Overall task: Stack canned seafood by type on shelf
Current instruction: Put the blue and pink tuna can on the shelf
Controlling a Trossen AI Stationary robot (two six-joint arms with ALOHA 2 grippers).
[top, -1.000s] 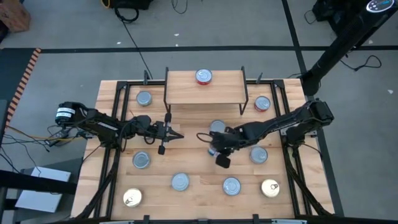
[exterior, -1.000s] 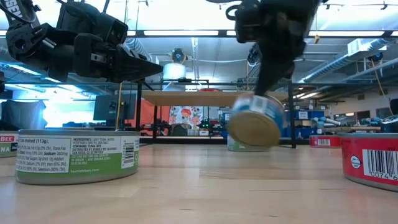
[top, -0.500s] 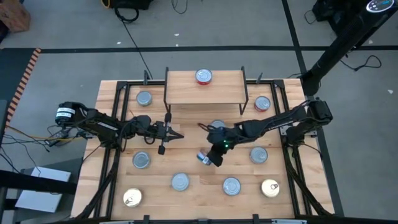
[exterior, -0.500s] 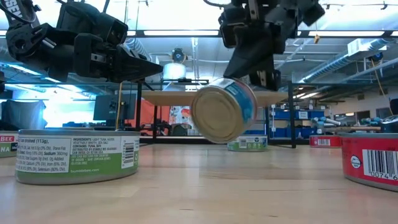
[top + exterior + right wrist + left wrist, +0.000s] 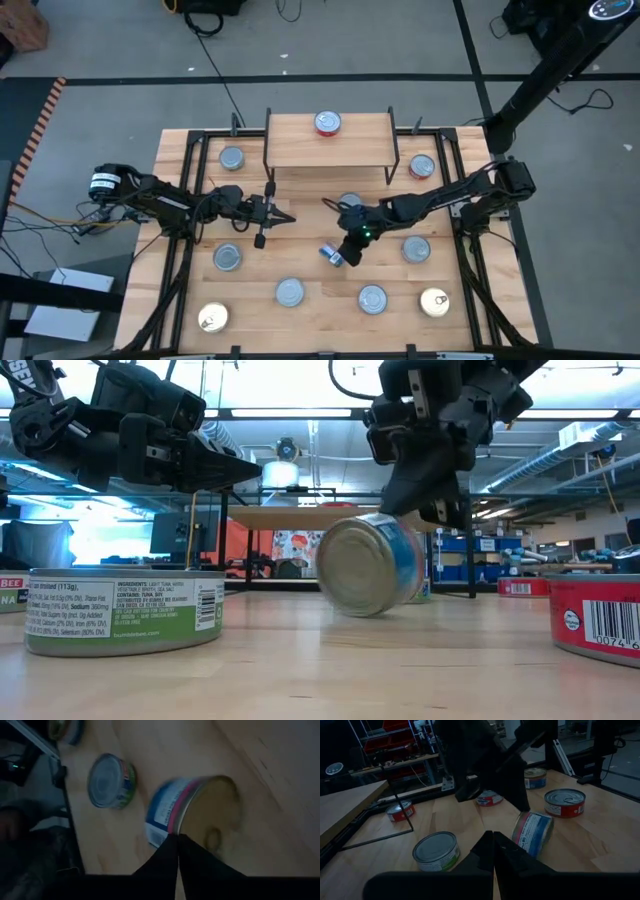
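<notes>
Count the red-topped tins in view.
2. One red-topped tin sits on the shelf; the other red-topped tin lies on the table just right of the shelf. The arms may hide more.

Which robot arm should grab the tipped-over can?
The right one. Its gripper hangs right above the blue can lying on its side mid-table. The left gripper sits shut and farther off.

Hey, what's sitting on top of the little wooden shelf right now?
One red-topped tin sits on the shelf, near the middle of its back edge. The rest of the board shows bare. From above, the board covers whatever is beneath it.
</notes>
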